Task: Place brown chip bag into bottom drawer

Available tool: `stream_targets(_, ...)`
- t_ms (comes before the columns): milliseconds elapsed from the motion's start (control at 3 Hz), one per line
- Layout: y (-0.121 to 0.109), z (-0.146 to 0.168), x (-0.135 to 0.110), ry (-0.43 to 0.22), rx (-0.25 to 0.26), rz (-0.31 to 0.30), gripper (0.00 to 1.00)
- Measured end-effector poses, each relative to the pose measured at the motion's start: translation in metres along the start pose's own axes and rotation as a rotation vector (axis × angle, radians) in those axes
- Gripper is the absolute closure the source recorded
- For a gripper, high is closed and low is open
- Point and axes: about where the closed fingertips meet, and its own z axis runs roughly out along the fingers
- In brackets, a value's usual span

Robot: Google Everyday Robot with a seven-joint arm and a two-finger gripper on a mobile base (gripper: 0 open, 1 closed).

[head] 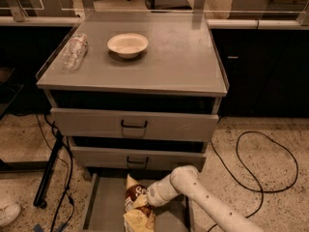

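Observation:
The brown chip bag [136, 204] stands inside the pulled-out bottom drawer [105, 207], its dark brown top with white lettering up and its pale yellow half low at the frame's bottom edge. My gripper [148, 202] reaches in from the lower right on a white arm and presses against the bag's right side. The bag and the wrist hide the fingers. The drawer's flat grey floor shows to the left of the bag.
Two higher grey drawers with black handles [133, 124] sit above. On the cabinet top lie a white bowl [127, 44] and a clear plastic bottle [74, 51]. A black cable [256, 163] loops on the floor at right; a black stand leg [48, 173] is at left.

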Motion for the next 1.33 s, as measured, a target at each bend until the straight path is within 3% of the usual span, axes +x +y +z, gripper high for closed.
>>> stream_targets(333, -0.001, 0.001, 0.000, 0.001, 0.000, 0.002, 1.00)
stream_targets(1000, -0.035, 0.045, -0.018, 0.020, 0.011, 0.087, 1.00)
stream_targets(1333, -0.037, 0.047, -0.018, 0.021, 0.013, 0.093, 1.00)
